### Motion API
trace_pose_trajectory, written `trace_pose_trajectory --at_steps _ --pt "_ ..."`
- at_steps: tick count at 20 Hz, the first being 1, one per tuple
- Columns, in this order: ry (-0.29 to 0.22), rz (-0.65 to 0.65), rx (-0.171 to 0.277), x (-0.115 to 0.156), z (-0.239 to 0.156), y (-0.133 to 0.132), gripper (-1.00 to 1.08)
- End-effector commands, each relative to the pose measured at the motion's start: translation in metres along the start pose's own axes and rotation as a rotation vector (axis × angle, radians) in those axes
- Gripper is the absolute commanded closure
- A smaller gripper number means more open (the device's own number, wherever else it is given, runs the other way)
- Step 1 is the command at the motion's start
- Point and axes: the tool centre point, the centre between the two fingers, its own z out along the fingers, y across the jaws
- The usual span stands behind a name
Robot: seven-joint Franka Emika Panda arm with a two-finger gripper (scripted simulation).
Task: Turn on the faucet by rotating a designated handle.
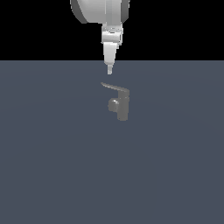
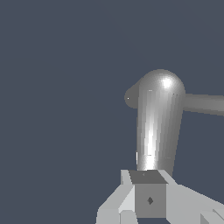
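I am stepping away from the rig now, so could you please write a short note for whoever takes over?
Gripper: holds nothing, poised above the free end of the handle; open or shut cannot be told.
Faucet: upright on the grey floor, handle pointing toward the exterior view's left, spout stub below it.
Done: approach only; no contact visible.
Left: lower to the handle and rotate it to turn the faucet on.

Your faucet [image 1: 122, 105]: dull grey metal, smooth, with a bright satin sheen along its rounded body in the wrist view. Your handle [image 1: 111, 87]: same grey metal, flat. Claw [image 1: 110, 70]: smooth, pale, matt. Table [image 1: 52, 166]: uniform slate-blue, matt, featureless.
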Motion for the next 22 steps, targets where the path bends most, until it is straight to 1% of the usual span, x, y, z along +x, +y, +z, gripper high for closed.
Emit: trace_pose_trajectory --at_steps 1,6,10,19,22 --pt "0.020 0.049 0.005 0.000 0.017 -0.009 1.08" --pt "0.050 0.116 0.012 -0.002 0.042 -0.020 1.08" --pt "0.064 0.146 0.016 -0.003 0.054 -0.025 1.08" --pt "0.071 0.159 0.018 -0.003 0.060 -0.027 1.08" --pt "0.071 0.159 0.018 -0.005 0.060 -0.022 1.08"
